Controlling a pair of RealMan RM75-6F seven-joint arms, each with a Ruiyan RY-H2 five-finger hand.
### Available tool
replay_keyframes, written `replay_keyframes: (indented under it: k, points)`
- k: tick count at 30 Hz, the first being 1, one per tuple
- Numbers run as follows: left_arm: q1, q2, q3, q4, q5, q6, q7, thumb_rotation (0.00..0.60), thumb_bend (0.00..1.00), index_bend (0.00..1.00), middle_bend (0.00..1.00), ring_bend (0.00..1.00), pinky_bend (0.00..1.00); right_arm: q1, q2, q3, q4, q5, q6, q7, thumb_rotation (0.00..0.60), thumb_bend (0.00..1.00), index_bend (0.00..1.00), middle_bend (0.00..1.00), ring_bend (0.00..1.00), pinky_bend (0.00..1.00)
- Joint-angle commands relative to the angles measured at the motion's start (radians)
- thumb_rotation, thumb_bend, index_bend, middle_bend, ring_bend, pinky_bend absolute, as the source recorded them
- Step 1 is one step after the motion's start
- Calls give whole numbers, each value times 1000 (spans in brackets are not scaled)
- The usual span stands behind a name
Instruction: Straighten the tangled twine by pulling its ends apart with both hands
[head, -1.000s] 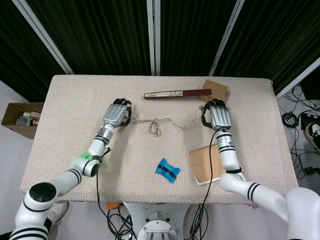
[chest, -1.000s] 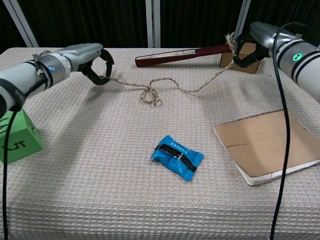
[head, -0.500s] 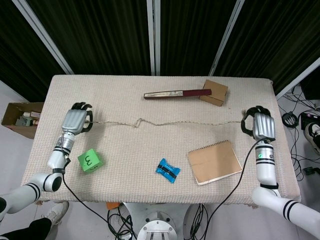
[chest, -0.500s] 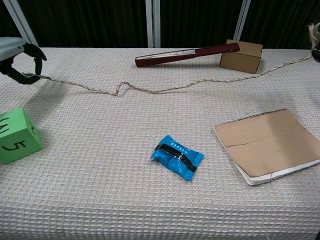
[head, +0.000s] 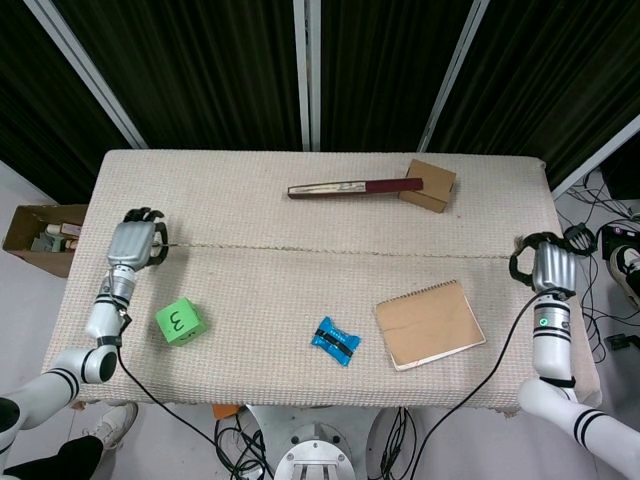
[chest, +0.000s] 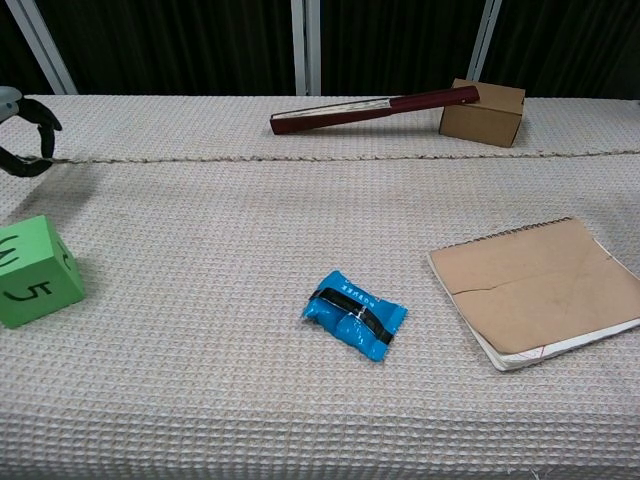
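1. Twine (head: 340, 251) runs in a nearly straight line across the table (head: 300, 180), left to right, with no knot or loop showing along it.
2. Left hand (head: 133, 244) sits near the left edge of the table, fingers curled in, pinching the left end of the twine. In the chest view only its dark fingertips (chest: 30, 140) show at the far left edge, closed round the strand.
3. Right hand (head: 551, 267) is at the right edge of the table, fingers curled, gripping the right end of the twine. It is outside the chest view.
4. Far side of the twine: a dark red folded fan (head: 355, 187) lies lengthwise, its right end propped against a small cardboard box (head: 431, 184).
5. Near side: a green cube (head: 180, 322) at the left, a blue packet (head: 335, 340) in the middle, a brown spiral notebook (head: 430, 323) at the right. All lie apart from the twine.
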Motion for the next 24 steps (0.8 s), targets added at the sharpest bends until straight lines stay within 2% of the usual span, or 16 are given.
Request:
replay_keyframes:
  k: [1, 7, 10, 13, 14, 18, 21, 24]
  points:
    - [0, -14, -2, 24, 6, -3, -13, 600, 458, 612, 217, 99, 120, 0, -39, -11, 49, -11, -26, 23, 600, 535, 685, 347, 148, 180]
    - [1, -43, -2, 80, 21, 1, -25, 600, 459, 611, 217, 99, 120, 9, -115, -13, 162, -39, -58, 82, 600, 535, 672, 345, 147, 180]
    - [1, -47, 0, 92, 27, -7, -32, 600, 453, 602, 217, 99, 120, 13, -140, -17, 205, -65, -81, 124, 600, 531, 632, 334, 147, 174]
    - [2, -47, 5, 93, 37, -12, -35, 600, 419, 540, 217, 99, 120, 13, -157, -22, 235, -94, -84, 158, 600, 506, 517, 304, 140, 157]
    - [2, -46, 7, 91, 41, -12, -34, 600, 395, 505, 217, 99, 120, 12, -161, -23, 241, -103, -80, 166, 600, 481, 442, 284, 133, 150]
    - [7, -46, 11, 80, 50, -3, -25, 600, 302, 402, 213, 99, 120, 5, -165, -26, 248, -140, -55, 191, 600, 341, 246, 206, 88, 134]
    - [15, -29, 8, 44, 49, 2, -17, 600, 251, 341, 198, 99, 120, -9, -142, -31, 219, -170, -23, 191, 600, 266, 160, 162, 60, 122]
    - [44, 20, -5, -45, 54, 66, -31, 600, 223, 316, 194, 99, 120, -36, -77, -36, 136, -199, 27, 173, 600, 232, 110, 135, 51, 115]
